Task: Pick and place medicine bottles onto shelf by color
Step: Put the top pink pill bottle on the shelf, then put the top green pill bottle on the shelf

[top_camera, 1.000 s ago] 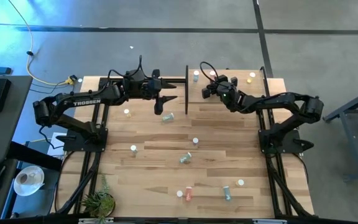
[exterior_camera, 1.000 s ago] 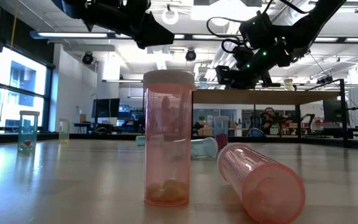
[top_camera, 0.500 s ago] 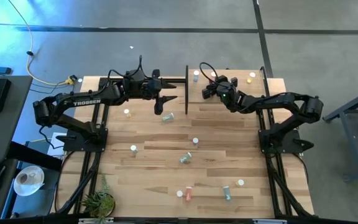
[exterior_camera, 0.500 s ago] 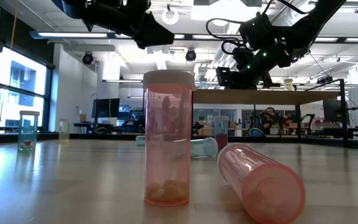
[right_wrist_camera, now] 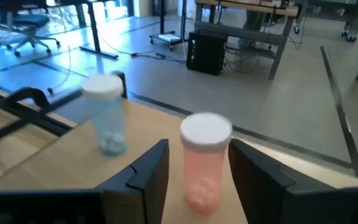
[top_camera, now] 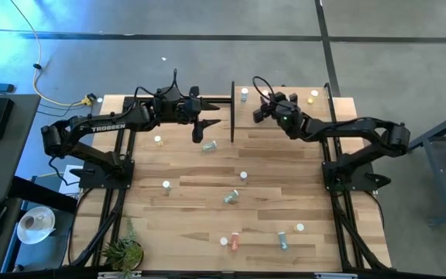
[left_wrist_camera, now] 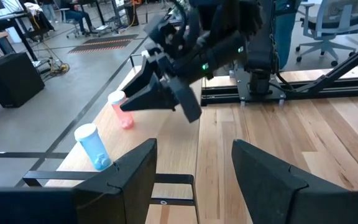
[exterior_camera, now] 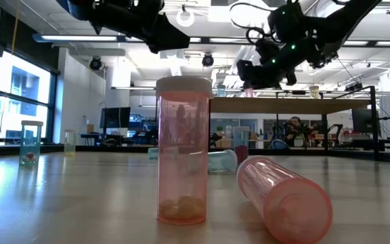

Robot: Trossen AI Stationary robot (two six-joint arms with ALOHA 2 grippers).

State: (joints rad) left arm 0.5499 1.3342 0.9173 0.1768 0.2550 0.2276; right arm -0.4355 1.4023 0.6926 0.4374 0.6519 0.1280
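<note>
table (top_camera: 184,225): light-wood top, bottles scattered over its near half.
shelf (top_camera: 339,105): raised panel at far right, carried a blue bottle (right_wrist_camera: 106,118), a pink bottle (right_wrist_camera: 205,158) and a yellow bottle (top_camera: 313,95).
left gripper (top_camera: 200,126): fingers spread, held nothing, hovered above the table left of the shelf.
right gripper (right_wrist_camera: 194,171): over the shelf, fingers spread either side of the upright pink bottle, not touching it.
</note>
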